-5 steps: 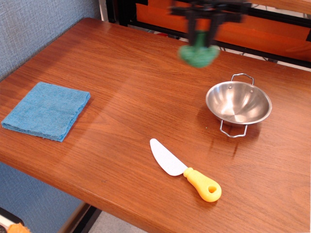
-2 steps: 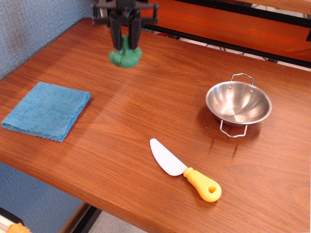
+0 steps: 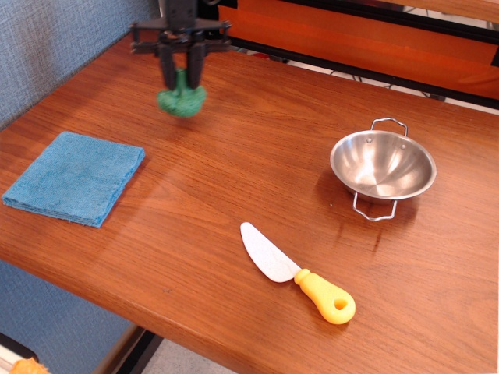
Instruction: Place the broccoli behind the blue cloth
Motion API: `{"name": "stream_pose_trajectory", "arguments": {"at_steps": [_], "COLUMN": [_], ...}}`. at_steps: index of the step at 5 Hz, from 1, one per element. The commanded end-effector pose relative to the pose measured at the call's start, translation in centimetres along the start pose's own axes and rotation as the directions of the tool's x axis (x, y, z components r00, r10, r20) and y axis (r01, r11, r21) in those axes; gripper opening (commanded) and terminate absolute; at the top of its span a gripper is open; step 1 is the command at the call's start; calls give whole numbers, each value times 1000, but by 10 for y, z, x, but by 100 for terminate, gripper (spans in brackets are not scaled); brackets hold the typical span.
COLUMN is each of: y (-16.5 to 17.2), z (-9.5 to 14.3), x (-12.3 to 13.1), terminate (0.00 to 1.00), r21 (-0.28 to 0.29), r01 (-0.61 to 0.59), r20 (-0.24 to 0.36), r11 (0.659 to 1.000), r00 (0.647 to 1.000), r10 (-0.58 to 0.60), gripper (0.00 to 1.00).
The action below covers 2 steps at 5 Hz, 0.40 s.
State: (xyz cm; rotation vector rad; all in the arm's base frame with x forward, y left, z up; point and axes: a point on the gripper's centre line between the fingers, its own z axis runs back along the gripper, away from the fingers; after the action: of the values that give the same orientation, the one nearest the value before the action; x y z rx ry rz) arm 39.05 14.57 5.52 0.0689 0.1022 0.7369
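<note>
observation.image: black gripper [image 3: 181, 76] clamps bumpy green broccoli [image 3: 182, 101] beyond flat terry blue cloth [image 3: 75, 177]

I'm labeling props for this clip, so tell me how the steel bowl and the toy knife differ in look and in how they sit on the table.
The steel bowl is shiny bare metal; the toy knife has a white blade and a yellow handle. The bowl is round and deep, standing upright on its own metal bottom, with loop handles; the knife is long and lies flat. The bowl sits toward the right side; the knife lies nearer the front edge. Both rest on the wooden table, untouched by the gripper.
</note>
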Motion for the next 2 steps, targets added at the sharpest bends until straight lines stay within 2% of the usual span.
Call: {"name": "stream_pose_trajectory", "arguments": {"at_steps": [1, 2], "y": [13, 16], "z": [9, 10], "x": [7, 8], "terminate": [0, 0], "r21": [-34, -40], "r01": [-22, -23], "r20": [70, 52], "r11": [999, 999], "r00": [997, 998], "r10": [25, 25], "gripper": [0, 100]}}
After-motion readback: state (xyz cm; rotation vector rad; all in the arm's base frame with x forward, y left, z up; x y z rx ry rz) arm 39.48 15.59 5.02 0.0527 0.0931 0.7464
